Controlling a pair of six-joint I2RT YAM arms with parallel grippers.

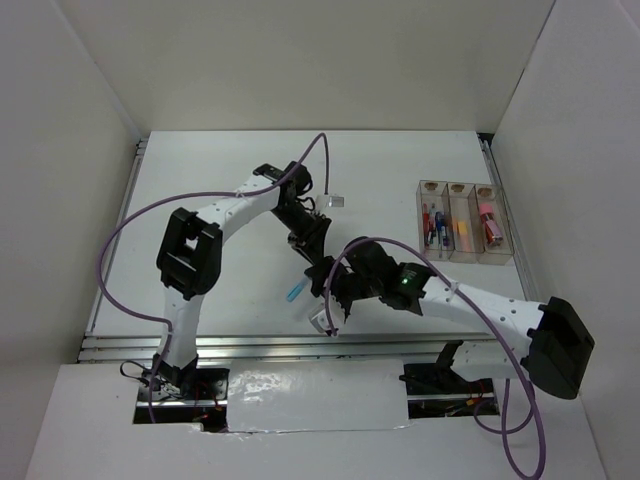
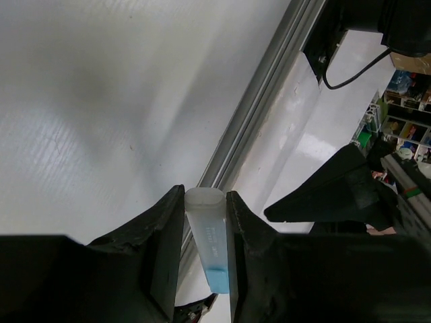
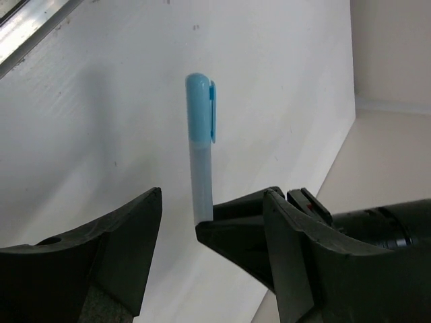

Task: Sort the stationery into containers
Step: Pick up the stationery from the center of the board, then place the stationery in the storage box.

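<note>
My left gripper [image 2: 205,194] is shut on a light-blue marker [image 2: 210,235], gripping its translucent barrel above the table; in the top view the gripper [image 1: 316,268] and the marker [image 1: 293,293] are near the table's front middle. My right gripper [image 3: 215,195] is open, right beside the left one [image 1: 333,300]. The marker [image 3: 201,134] points away from it, blue cap at the far end, and touches neither finger. The three joined clear containers [image 1: 463,186] stand at the right. They hold pens [image 1: 430,222], orange and yellow markers [image 1: 462,232] and a pink-capped tube [image 1: 489,222].
White walls close in the table on the left, back and right. A metal rail [image 1: 250,344] runs along the near edge. Purple cables loop over both arms, with the left arm's small wrist camera near the left gripper.
</note>
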